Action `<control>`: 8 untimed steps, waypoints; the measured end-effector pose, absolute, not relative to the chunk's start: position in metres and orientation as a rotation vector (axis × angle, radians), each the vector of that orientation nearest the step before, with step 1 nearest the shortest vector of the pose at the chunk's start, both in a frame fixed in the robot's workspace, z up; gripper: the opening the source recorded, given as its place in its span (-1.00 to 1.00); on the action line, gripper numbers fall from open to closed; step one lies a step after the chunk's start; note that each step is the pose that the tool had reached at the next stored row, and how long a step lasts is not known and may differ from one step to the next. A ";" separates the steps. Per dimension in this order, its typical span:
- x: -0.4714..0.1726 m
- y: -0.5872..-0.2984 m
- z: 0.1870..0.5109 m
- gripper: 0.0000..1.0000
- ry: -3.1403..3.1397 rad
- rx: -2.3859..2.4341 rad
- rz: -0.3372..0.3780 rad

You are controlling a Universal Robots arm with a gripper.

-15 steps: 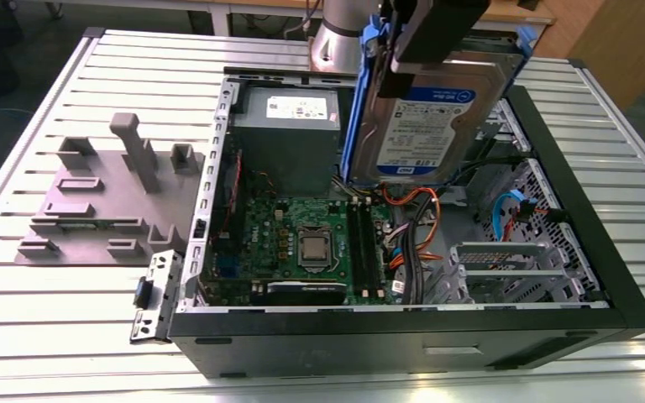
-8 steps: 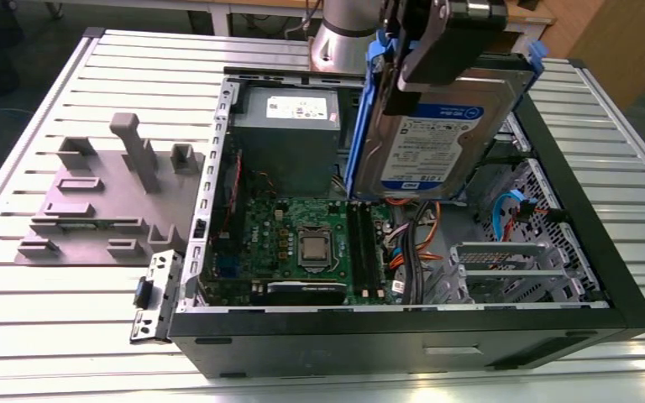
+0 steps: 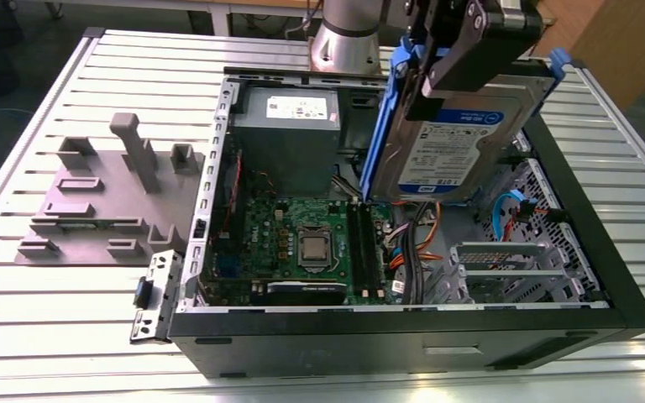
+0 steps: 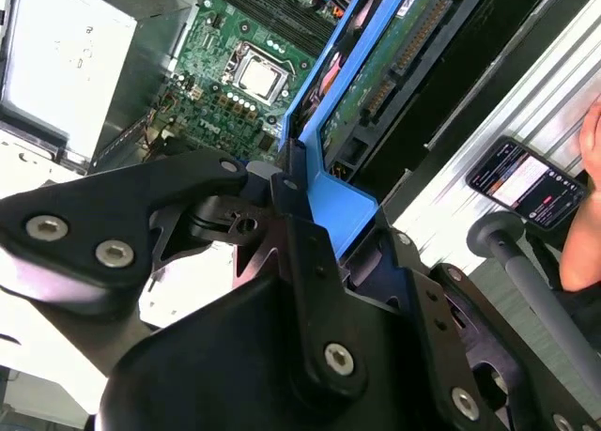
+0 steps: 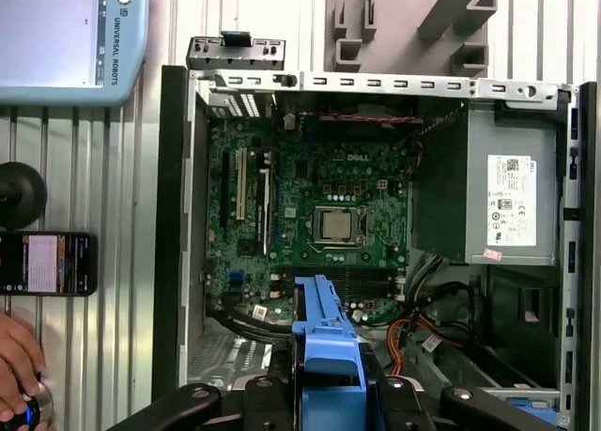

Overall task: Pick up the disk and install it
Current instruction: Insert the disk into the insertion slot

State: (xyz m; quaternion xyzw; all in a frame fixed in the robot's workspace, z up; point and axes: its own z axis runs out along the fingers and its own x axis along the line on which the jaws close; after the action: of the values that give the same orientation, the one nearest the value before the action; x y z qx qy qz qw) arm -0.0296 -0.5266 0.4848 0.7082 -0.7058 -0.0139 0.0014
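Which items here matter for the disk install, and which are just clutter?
Job: disk, held by the pincer over the open computer case.
Lying about: grey fixture block, phone, person's hand.

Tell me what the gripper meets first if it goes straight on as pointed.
Probably the motherboard, near its memory slots, struck by the lower end of the disk the gripper holds above the open case; depth is unclear.
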 end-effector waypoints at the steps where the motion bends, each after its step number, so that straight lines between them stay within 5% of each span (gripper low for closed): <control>1: -0.029 -0.527 0.485 -0.27 -2.215 2.223 -0.043; 8: -0.029 -0.540 0.483 -0.27 -2.215 2.223 -0.043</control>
State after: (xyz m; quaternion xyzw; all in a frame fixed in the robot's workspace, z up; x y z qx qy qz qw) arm -0.0294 -0.5398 0.4828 0.7082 -0.7058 -0.0138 0.0015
